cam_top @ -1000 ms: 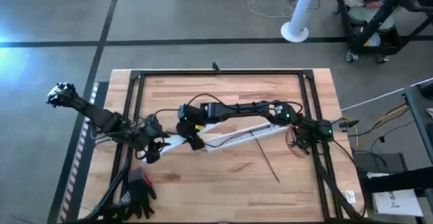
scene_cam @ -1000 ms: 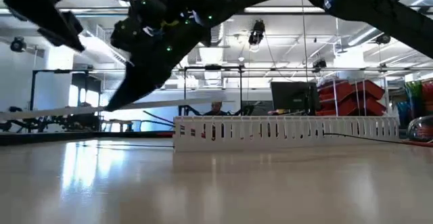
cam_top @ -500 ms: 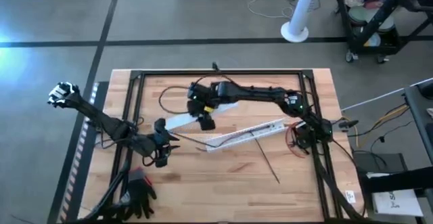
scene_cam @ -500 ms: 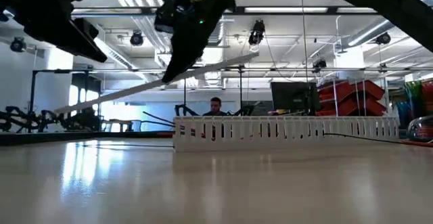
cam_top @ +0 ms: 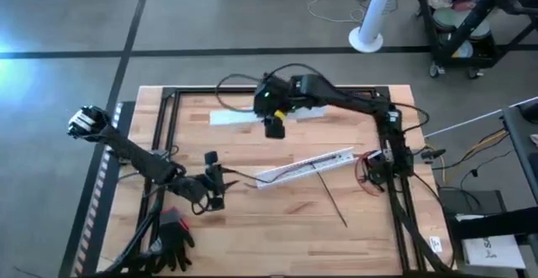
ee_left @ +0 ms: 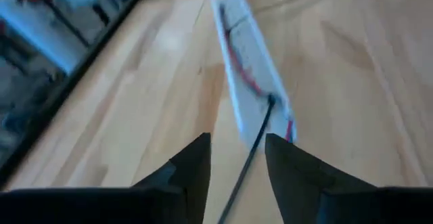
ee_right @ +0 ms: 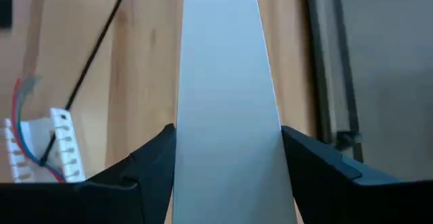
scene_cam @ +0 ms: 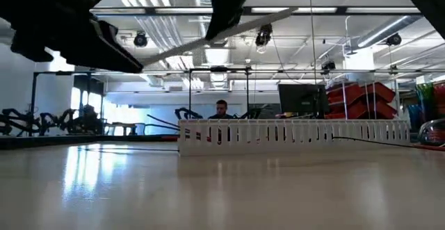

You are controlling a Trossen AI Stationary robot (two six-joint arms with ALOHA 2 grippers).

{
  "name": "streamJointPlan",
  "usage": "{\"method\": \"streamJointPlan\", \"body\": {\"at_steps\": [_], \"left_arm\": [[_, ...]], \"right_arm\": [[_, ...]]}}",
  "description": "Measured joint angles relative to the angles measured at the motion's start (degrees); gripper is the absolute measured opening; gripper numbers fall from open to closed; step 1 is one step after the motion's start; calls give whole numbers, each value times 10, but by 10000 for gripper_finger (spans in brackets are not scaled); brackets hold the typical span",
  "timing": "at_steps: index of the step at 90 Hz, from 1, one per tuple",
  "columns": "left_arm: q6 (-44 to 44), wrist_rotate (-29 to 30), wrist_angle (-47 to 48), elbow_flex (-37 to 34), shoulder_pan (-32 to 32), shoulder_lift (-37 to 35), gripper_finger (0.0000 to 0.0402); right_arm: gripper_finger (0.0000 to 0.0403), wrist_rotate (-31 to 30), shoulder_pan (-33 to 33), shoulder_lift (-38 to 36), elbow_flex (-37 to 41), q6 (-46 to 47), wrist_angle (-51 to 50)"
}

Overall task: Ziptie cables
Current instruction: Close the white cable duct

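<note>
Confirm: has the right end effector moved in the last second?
Yes. The right end effector, shut on the white strip, has gone from mid-table toward the far edge of the black frame, lifting the strip.

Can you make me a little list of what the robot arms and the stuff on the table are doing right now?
Right tool: lifted over the far half of the table, shut on the flat white strip.
Flat white strip: held up off the table, sticking out to both sides of the tool.
Left tool: raised over the near left of the table, open, holding nothing.
Slotted white tray: lying slanted mid-table, red and dark wires inside.
Thin dark zip tie: one end in the tray, the rest sticking out over the table.
Table: light wood with a black frame.
</note>
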State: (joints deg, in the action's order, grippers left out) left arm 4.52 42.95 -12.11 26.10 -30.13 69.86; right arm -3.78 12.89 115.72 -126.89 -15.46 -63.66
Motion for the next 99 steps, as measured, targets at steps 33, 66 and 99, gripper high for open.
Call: {"method": "streamJointPlan", "body": {"at_steps": [33, 66, 99], "left_arm": [[-84, -96, -328, -27, 53, 171, 150], [-11, -97, -351, 64, 86, 332, 163], [74, -136, -253, 87, 109, 352, 36]], "right_arm": [[219, -13, 23, -29, 0, 20, -5], [219, -29, 12, -31, -1, 29, -8], [219, -44, -15, -52, -2, 33, -11]]}}
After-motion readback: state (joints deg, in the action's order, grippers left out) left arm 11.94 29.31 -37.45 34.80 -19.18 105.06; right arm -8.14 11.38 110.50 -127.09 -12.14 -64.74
